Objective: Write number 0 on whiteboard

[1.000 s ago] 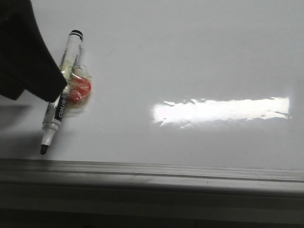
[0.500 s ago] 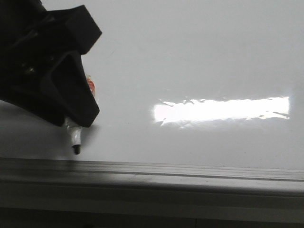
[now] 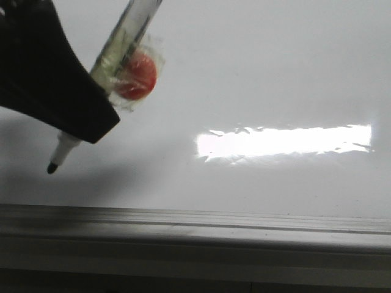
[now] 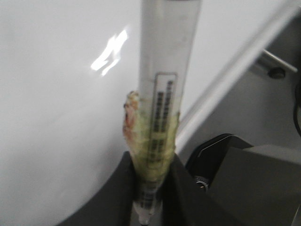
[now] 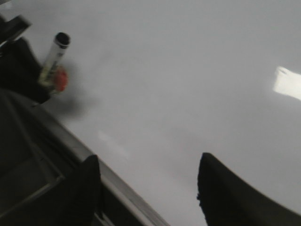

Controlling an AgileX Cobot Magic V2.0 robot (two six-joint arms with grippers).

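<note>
Left gripper (image 3: 73, 131) clamped on a marker (image 3: 116, 58) with a red blob (image 3: 137, 74) taped on, tip now lifted and tilted, higher than half a second ago, whiteboard (image 3: 256, 73) unmarked, right gripper (image 5: 148, 188) spread, holding nothing.

One whiteboard (image 3: 256, 73), with one grey rail (image 3: 244, 223) along its near edge and one bright glare patch (image 3: 284, 140). One marker (image 3: 116, 55), carrying one red disc (image 3: 137, 76) under tape. Two grippers: left gripper (image 3: 55, 91), right gripper (image 5: 148, 193).
</note>
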